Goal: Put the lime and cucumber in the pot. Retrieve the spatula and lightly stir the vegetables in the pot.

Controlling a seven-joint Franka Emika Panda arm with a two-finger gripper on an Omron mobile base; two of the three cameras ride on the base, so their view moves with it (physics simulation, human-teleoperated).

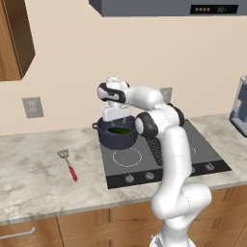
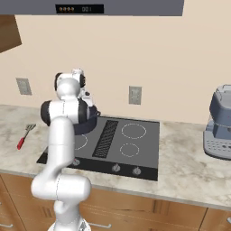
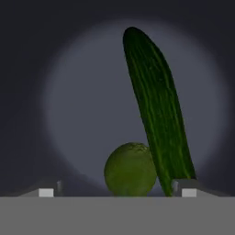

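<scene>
Our pincer (image 3: 117,190) hangs just over the pot (image 1: 117,136), its two fingertips spread wide with nothing between them. Directly below it, inside the pot, the lime (image 3: 131,169) lies between the tips and the cucumber (image 3: 157,110) runs away from the right-hand tip across the pot floor, touching the lime's side. Both vegetables are in, so we judge the spatula (image 1: 68,164) to be next.

It lies flat on the counter (image 1: 34,178), well off to the pincer's left and lower, clear of the cooktop (image 1: 159,159). We expect it to be light and stiff, with a thin red handle that could roll or slip. We would take it across the handle near the middle, away from the slotted head, and squeeze firmly, since a loose hold would let it pivot during stirring.
</scene>
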